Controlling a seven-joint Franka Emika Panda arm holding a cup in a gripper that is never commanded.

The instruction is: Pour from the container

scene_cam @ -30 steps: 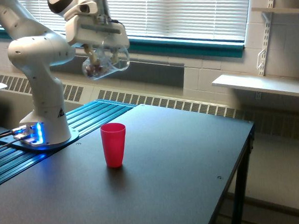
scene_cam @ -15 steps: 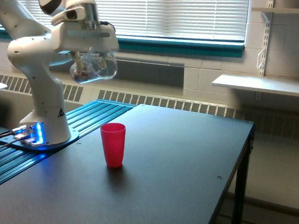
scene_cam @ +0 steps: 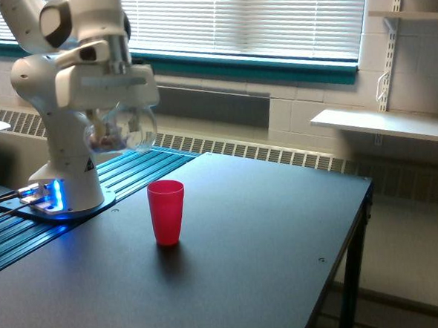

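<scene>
The container (scene_cam: 120,131) is a clear plastic cup with small dark reddish bits inside. It hangs tilted in the air, held under the white hand of my arm. My gripper (scene_cam: 114,120) is shut on it. It sits up and toward the exterior view's left of a red cup (scene_cam: 166,212), which stands upright on the black table (scene_cam: 233,267). The container's mouth and the red cup are clearly apart.
The arm's white base (scene_cam: 65,181) stands on a ribbed blue-lit strip at the exterior view's left. The table's edge runs along the exterior view's right. A radiator, a window with blinds and a wall shelf (scene_cam: 384,124) lie behind.
The gripper with the container has moved down and toward the exterior view's left over the last second. The red cup has stayed in place.
</scene>
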